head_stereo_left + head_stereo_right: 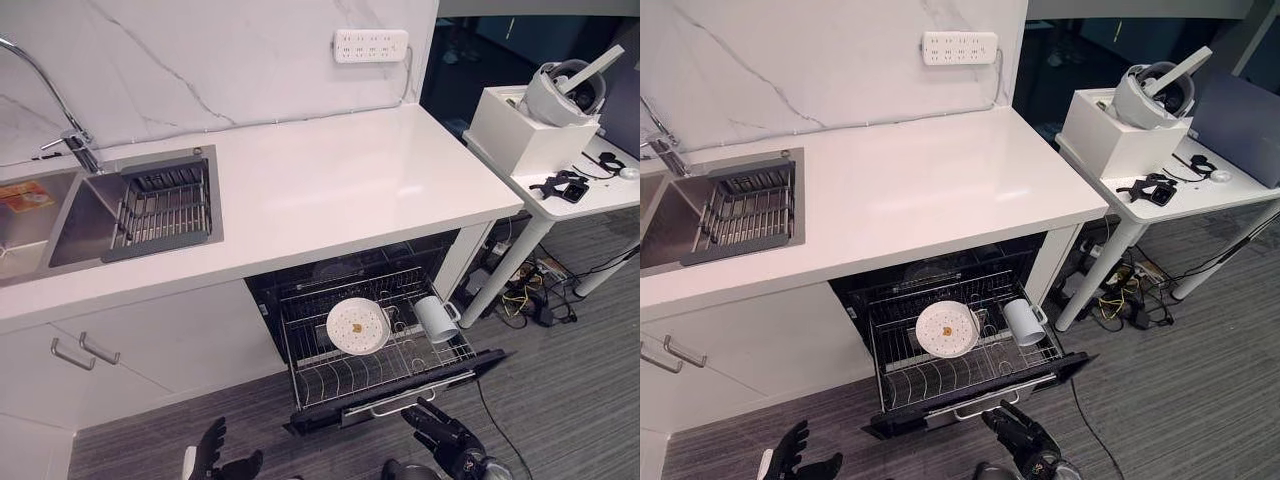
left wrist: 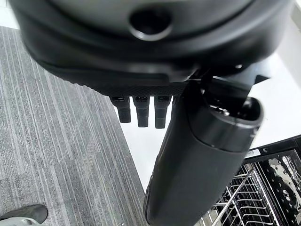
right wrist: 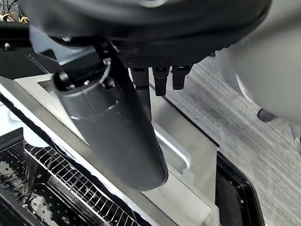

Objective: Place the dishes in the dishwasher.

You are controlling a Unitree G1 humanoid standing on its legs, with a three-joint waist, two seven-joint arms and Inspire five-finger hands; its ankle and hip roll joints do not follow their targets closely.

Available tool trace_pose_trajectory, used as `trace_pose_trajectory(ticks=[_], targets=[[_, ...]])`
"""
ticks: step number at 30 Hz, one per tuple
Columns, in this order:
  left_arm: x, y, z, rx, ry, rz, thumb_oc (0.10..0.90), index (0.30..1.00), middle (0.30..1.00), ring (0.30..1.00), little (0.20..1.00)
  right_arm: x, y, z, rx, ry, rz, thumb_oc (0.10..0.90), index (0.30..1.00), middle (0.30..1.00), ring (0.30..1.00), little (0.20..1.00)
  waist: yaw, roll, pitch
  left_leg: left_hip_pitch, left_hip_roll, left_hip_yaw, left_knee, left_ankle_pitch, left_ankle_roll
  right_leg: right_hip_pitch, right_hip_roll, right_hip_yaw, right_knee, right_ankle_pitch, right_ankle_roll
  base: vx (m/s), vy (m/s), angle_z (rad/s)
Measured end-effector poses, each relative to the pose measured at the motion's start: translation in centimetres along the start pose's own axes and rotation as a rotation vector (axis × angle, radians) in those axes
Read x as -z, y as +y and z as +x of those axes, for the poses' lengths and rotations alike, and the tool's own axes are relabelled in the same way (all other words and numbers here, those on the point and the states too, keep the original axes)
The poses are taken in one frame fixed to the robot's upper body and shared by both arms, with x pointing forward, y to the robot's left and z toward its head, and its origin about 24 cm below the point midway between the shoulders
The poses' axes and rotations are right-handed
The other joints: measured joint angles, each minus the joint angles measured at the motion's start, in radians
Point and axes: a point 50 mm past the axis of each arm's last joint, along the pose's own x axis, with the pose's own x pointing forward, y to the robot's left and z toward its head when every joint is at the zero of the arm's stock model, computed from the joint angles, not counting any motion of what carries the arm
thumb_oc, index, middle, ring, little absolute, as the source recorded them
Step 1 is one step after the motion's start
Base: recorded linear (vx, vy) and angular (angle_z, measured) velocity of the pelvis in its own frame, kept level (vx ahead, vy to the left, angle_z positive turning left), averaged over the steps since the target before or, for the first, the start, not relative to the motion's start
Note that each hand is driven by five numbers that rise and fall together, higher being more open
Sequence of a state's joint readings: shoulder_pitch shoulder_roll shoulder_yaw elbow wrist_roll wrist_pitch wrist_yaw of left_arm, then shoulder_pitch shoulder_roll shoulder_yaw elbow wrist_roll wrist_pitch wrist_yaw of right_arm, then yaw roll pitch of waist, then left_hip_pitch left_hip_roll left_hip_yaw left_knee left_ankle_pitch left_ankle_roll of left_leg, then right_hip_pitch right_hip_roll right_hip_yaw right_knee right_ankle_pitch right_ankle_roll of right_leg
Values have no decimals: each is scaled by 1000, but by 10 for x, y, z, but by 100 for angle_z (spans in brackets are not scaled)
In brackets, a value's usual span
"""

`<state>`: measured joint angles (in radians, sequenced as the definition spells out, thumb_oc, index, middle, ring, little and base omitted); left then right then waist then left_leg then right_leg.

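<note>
Already a plate (image 1: pixel 358 325) and mug (image 1: pixel 436 318) sit in the pulled-out rack (image 1: pixel 330 375) at lower centre, so the right hand (image 1: pixel 440 427), fingers relaxed by the handle (image 1: pixel 405 398), likely pushes it in next, left hand (image 1: pixel 212 448) idle and loose.

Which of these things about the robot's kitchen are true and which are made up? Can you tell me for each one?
1. A white plate stands in the pulled-out dishwasher rack. True.
2. A mug lies in the sink. False: the mug is in the rack, beside the plate.
3. The right hand is at the front of the open dishwasher drawer, by its handle. True.
4. The left hand holds a plate. False: it holds nothing, low over the floor.
5. The countertop is stacked with dirty dishes. False: no dishes stand on it.
</note>
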<state>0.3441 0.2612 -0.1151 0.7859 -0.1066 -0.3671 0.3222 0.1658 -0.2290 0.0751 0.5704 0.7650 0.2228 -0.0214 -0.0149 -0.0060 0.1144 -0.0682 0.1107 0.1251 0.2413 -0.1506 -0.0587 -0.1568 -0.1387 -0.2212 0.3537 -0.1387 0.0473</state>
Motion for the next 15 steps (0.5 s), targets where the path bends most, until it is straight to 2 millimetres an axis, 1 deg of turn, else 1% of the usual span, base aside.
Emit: trace_pose_trajectory(ticks=[1, 3, 5, 7, 9, 11, 13, 14, 15], targets=[[-1, 0, 1, 0, -1, 0, 800, 900, 900, 900, 900, -2, 0, 1, 3, 0, -8, 800, 900, 900, 900, 900, 1, 1, 1, 0, 0, -4, 0, 0, 1, 3, -1, -5, -2, 0, 0, 30, -9, 15], [-1, -1, 4, 4, 4, 6, 800, 900, 900, 900, 900, -7, -3, 5, 20, 2, -33, 800, 900, 900, 900, 900, 21, 2, 2, 2, -1, -10, 0, 0, 3, 10, -1, -10, -5, -1, 0, 50, -9, 11], [3, 0, 3, 2, 24, 15, 800, 900, 900, 900, 900, -11, -4, 10, 42, 7, -42, 800, 900, 900, 900, 900, 26, 2, 3, 4, -2, -25, 0, 0, 3, 26, -3, -27, -8, -1, 0, 68, -6, 18], [6, 0, 3, 4, 37, 23, 800, 900, 900, 900, 900, -18, -10, 11, 66, 5, -57, 800, 900, 900, 900, 900, 54, 0, 5, 5, -6, -33, 0, 1, 4, 33, -7, -35, -12, -7, 7, 53, 2, 16], [8, 0, 2, 4, 50, 29, 800, 900, 900, 900, 900, -24, -15, 10, 79, -5, -71, 800, 900, 900, 900, 900, 75, 0, 11, 11, -8, -36, 0, 2, 5, 43, -10, -39, -15, -6, 6, 42, 11, 7], [7, 2, 3, 5, 49, 40, 800, 900, 900, 900, 900, -33, -13, 11, 79, -15, -94, 800, 900, 900, 900, 900, 95, -3, 23, 13, -11, -39, 0, 2, 6, 46, -12, -41, -17, -7, 9, 51, 23, 6], [4, 3, 6, 6, 37, 47, 800, 900, 900, 900, 900, -42, -9, 14, 71, -34, -110, 800, 900, 900, 900, 900, 100, -1, 43, 12, -13, -54, 0, 4, 9, 60, -18, -58, -22, -5, 14, 62, 30, 19], [3, 5, 7, 7, 33, 55, 800, 900, 900, 900, 900, -49, -8, 16, 78, -40, -124, 800, 900, 900, 900, 900, 106, -2, 48, 11, -16, -60, 0, 5, 10, 62, -22, -63, -24, -5, 15, 96, 39, 22], [1, 9, 10, 10, 28, 70, 800, 900, 900, 900, 900, -62, -5, 20, 84, -62, -132, 800, 900, 900, 900, 900, 123, 0, 57, 10, -22, -65, 1, 5, 11, 63, -26, -67, -23, -6, 16, 89, 34, 17]])
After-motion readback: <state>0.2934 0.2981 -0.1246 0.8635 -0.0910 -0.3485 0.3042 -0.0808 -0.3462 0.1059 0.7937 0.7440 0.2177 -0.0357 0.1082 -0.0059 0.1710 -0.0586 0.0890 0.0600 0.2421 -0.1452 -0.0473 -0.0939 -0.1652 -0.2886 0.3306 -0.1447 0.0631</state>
